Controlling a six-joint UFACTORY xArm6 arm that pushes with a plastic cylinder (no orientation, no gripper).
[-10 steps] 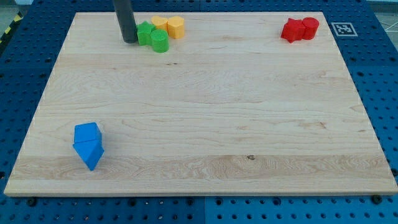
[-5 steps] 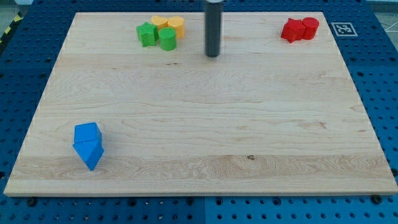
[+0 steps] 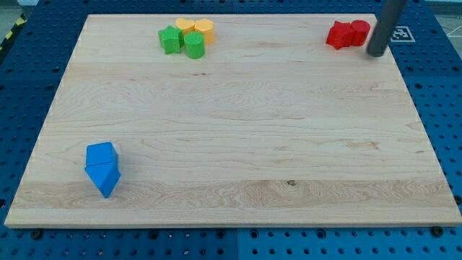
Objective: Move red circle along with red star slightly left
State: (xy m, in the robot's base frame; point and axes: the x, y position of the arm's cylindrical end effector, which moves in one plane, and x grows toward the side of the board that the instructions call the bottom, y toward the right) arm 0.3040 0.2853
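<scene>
A red circle [image 3: 359, 31] and a red star [image 3: 338, 35] sit side by side, touching, at the board's top right; the star is on the left. My tip [image 3: 376, 52] rests on the board just right of the red circle and slightly below it, very close to it. The dark rod rises from there to the view's top edge.
A green star [image 3: 170, 39], a green circle [image 3: 193, 45] and two yellow blocks [image 3: 196, 29] cluster at the top left-centre. Two blue blocks [image 3: 102, 167] sit at the bottom left. A printed marker tag [image 3: 399, 33] lies off the board's top right corner.
My tip has swept from beside the green blocks at the top left across the board's top to the right of the red circle. The green circle and green star have moved slightly right; no other block has moved.
</scene>
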